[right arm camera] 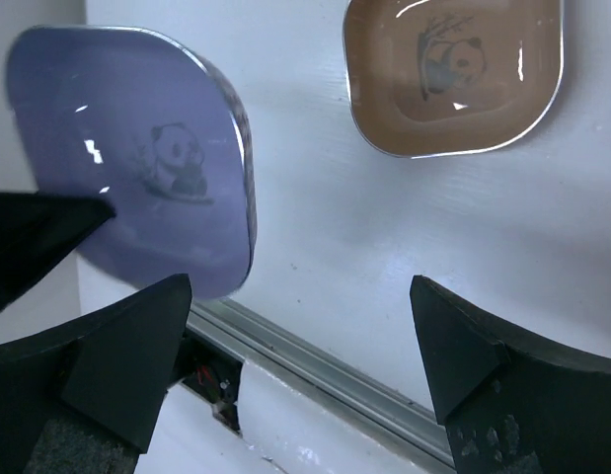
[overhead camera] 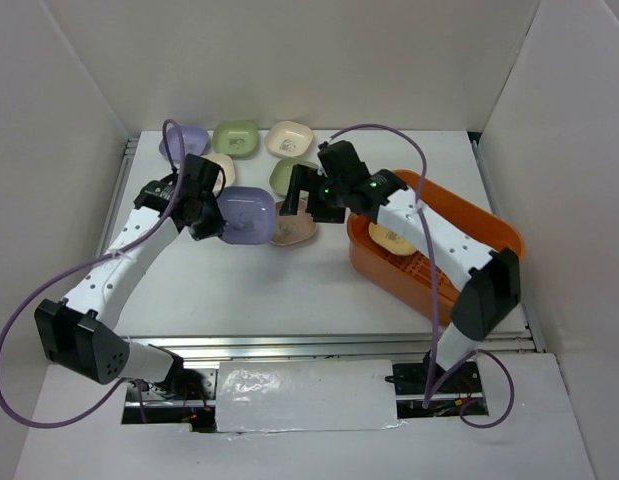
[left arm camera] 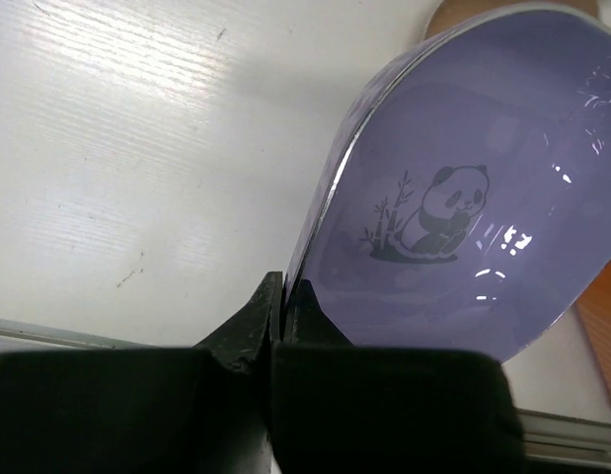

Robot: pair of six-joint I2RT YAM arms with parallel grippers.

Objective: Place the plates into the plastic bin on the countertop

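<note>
My left gripper [overhead camera: 213, 214] is shut on the rim of a purple plate [overhead camera: 245, 215] with a panda print and holds it tilted above the countertop [overhead camera: 249, 290]. In the left wrist view the fingertips [left arm camera: 268, 301] pinch the plate's [left arm camera: 453, 197] edge. My right gripper [overhead camera: 307, 196] is open and empty, just left of the orange bin [overhead camera: 489, 228]. Its wrist view [right arm camera: 297, 286] shows the purple plate [right arm camera: 137, 158] and a brown plate [right arm camera: 453, 74]. One yellow plate [overhead camera: 389, 238] lies in the bin. The brown plate [overhead camera: 294, 228] lies beside the held one.
More plates lie at the back: purple [overhead camera: 184, 140], green [overhead camera: 236, 138], cream [overhead camera: 289, 138], cream [overhead camera: 223, 166] and green [overhead camera: 285, 176]. White walls enclose the table. The metal rail [right arm camera: 315, 365] runs along the front edge.
</note>
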